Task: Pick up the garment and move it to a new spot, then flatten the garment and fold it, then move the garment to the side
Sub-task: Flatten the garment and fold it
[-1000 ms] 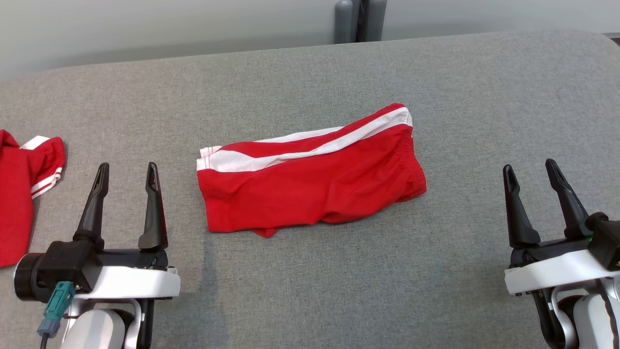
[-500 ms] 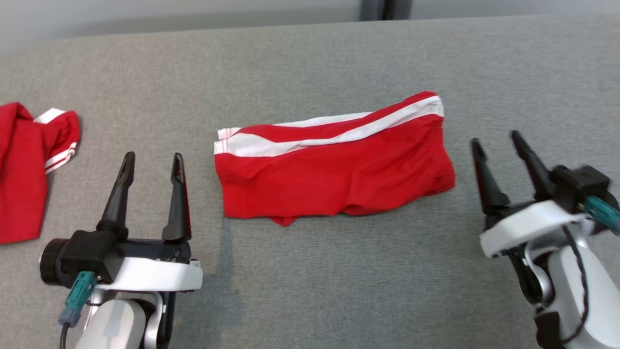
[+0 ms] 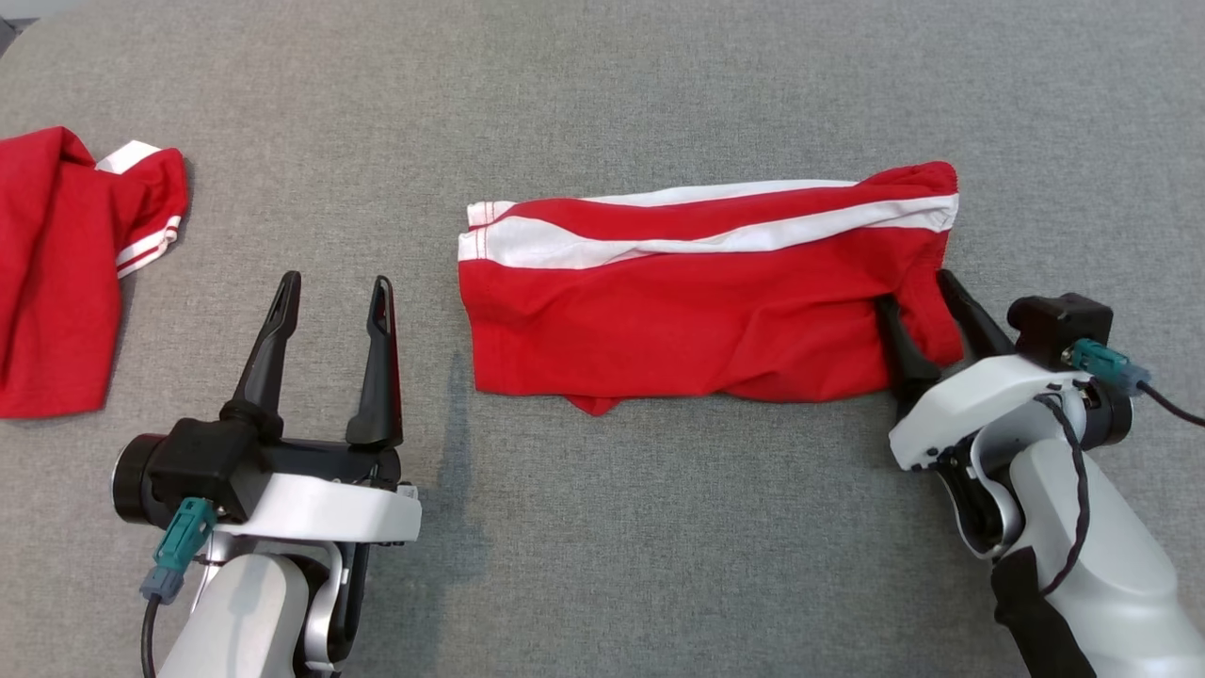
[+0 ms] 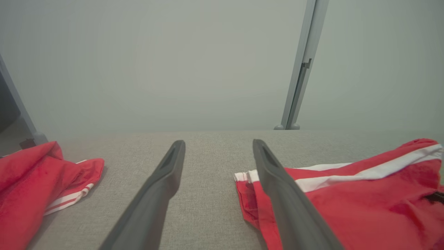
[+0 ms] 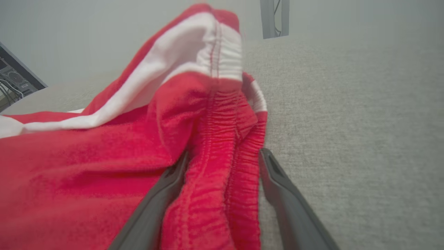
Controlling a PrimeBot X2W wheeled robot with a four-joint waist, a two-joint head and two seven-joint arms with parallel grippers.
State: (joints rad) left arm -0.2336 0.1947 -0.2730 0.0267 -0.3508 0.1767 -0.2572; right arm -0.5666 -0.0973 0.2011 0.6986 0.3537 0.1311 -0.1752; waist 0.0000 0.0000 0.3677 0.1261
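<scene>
Pickup is the step in hand. Far left, a second red garment (image 3: 56, 273) lies well apart from the work. Next, the left tool (image 3: 336, 281) hovers empty with jaws spread, just beside the hem end of the red shorts (image 3: 697, 311), which lie rumpled mid-tabletop (image 3: 602, 527). At their right end, the right tool (image 3: 915, 294) straddles the elastic waistband (image 5: 222, 149), jaws wide, not yet clenched. The next move likely calls for pinching that waistband, then lifting.

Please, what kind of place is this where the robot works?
Probably a plain test room, not a home: a wide grey fabric-covered surface, a bare pale wall with a metal post, red shorts and another red garment laid out.
</scene>
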